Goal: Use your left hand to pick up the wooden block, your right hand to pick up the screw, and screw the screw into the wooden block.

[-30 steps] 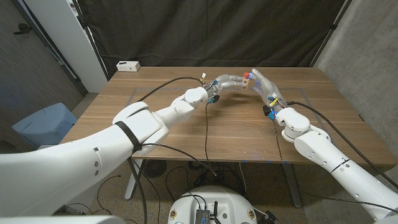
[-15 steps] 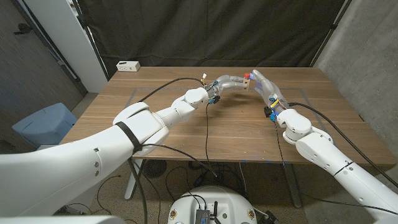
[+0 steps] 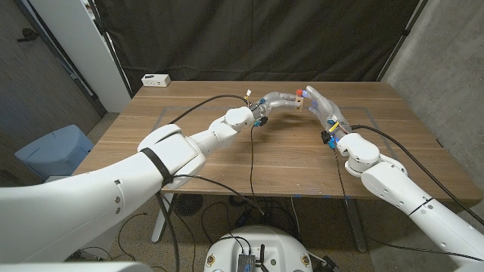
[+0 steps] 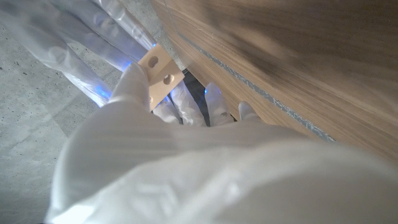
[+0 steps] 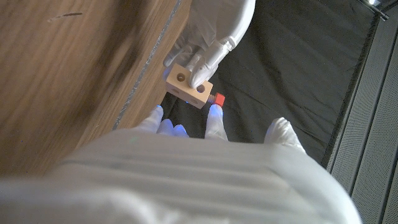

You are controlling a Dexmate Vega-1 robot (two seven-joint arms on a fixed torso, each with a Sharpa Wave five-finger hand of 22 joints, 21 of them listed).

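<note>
head: both arms reach to the far middle of the table (image 3: 227, 159), left robot hand (image 3: 278, 100) grasping wooden block (image 3: 300, 98) against right robot hand (image 3: 318, 102) | left wrist: block (image 4: 159, 71) held at fingertips | right wrist: open right robot hand (image 5: 205, 124) touches red-headed screw (image 5: 218, 99) with one fingertip at block's (image 5: 188, 86) side

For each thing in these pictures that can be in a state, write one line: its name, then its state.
wooden block: held off the table by the left hand, two holes showing.
screw: red head at the block's side, at the right hand's fingertips.
left hand: grips the block.
right hand: open, one fingertip on the screw.
white box: resting at the table's far corner.
</note>
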